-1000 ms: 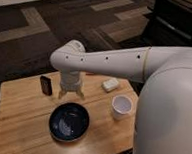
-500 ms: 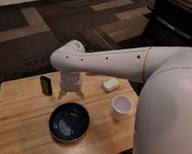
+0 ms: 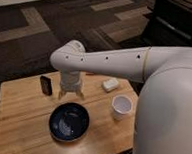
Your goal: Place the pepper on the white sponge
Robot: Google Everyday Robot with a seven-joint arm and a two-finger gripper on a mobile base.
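My gripper (image 3: 71,93) points down at the wooden table (image 3: 21,116), just behind the blue bowl and right of the dark block. The white sponge (image 3: 110,84) lies flat near the table's far edge, to the right of the gripper and apart from it. A thin orange-red sliver (image 3: 90,73) shows under my arm at the table's far edge; it may be the pepper, mostly hidden. I see nothing orange-red at the gripper.
A dark blue bowl (image 3: 69,121) sits in front of the gripper. A dark upright block (image 3: 46,84) stands to its left. A round white cup (image 3: 120,106) stands at the right, in front of the sponge. My white arm (image 3: 115,63) and body cover the right side.
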